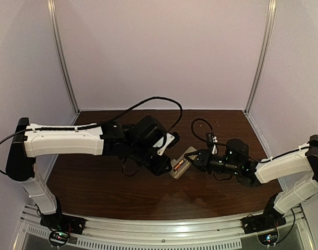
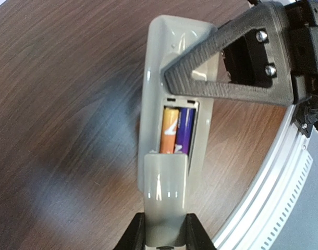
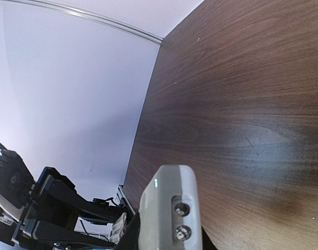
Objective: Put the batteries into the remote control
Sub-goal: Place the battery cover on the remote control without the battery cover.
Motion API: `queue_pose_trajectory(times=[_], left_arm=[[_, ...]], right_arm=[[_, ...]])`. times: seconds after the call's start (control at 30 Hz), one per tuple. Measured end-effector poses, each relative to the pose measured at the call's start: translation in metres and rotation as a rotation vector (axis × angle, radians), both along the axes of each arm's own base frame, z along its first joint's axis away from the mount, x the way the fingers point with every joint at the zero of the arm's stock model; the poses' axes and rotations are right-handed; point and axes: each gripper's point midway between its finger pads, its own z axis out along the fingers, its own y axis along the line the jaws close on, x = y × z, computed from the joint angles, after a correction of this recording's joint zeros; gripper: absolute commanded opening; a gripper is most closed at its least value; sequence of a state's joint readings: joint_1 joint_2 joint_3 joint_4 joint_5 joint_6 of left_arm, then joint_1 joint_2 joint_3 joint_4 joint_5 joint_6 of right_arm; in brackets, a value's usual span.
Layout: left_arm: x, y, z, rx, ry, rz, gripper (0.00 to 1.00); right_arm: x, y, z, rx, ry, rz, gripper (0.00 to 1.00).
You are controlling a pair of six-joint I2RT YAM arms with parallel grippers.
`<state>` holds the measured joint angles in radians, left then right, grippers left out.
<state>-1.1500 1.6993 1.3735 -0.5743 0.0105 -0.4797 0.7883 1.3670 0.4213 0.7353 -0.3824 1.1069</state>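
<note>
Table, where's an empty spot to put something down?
The middle is crowded: the left gripper and right gripper meet at the remote control. Bare table lies behind them up to the back wall, and in front, down to the metal rail.

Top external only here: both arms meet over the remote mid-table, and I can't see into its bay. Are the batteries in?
Observer: Yes. The left wrist view shows an orange battery and a purple battery lying side by side in the remote control bay.
Operator: Is the cover on?
Observer: Only partly. The grey cover hides the bay's lower end, and the batteries' upper parts are exposed.
Operator: What is the left arm gripping?
Observer: The left gripper is shut on the cover's free end, one finger on each side.
</note>
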Motion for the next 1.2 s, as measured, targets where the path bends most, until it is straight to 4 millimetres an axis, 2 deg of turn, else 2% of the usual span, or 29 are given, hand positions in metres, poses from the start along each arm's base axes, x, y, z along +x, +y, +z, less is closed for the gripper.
queue_pose_trajectory(times=[0.27,0.63,0.97,1.2], left_arm=[[0.002,-0.004,-0.009,0.068,-0.039,-0.005,0.19],[0.002,-0.008,-0.019,0.123,-0.067,-0.035,0.19],[0.003,-0.009,-0.02,0.139,-0.082,-0.042,0.19],[0.005,-0.013,-0.013,0.124,-0.093,-0.04,0.18]], right_arm=[[-0.007,0.012,-0.015,0.021,0.052,0.007,0.0],[-0.011,0.019,-0.016,0.05,0.068,0.022,0.0],[-0.011,0.019,-0.017,0.047,0.071,0.02,0.0],[-0.011,0.019,-0.018,0.046,0.071,0.018,0.0]])
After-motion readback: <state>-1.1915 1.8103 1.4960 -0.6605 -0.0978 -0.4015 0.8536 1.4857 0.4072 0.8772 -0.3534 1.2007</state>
